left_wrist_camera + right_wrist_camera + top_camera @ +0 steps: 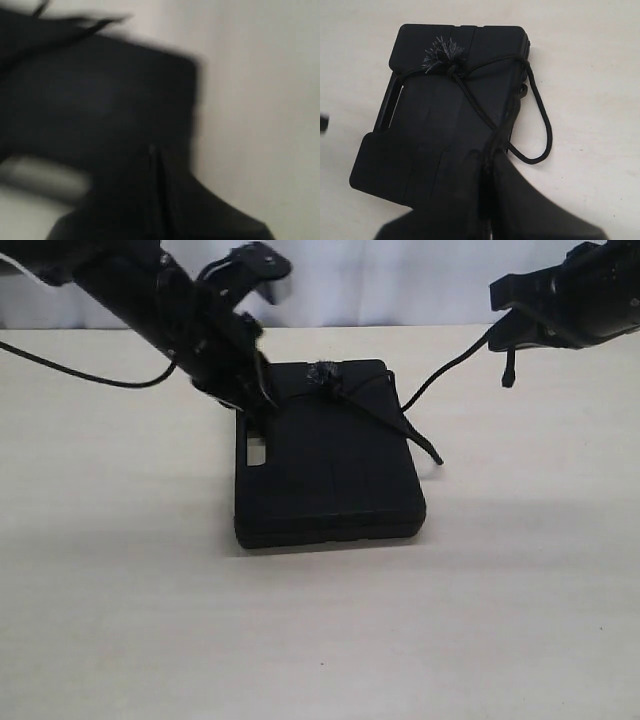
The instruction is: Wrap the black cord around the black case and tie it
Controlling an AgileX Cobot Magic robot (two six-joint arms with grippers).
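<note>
The black case (pixel 330 480) lies flat mid-table. The black cord (pixel 445 370) is wound round its far end and knotted on top, where the frayed tuft (pixel 322 372) sticks up. My right gripper (pixel 505 335) is raised off to the case's right, shut on the cord, and the knob end (pixel 508 381) dangles below it. In the right wrist view a strand of the cord (pixel 470 97) runs from the case's right edge to the right gripper (pixel 487 150). My left gripper (pixel 262 398) is at the case's far left corner. The blurred left wrist view shows this gripper (pixel 155 150) shut over the case (pixel 100 100).
A slack loop of cord (pixel 545 135) lies on the table beside the case's right edge. The left arm's own cable (pixel 80 375) trails over the table at the far left. The pale tabletop (pixel 320 640) stretches in front of the case.
</note>
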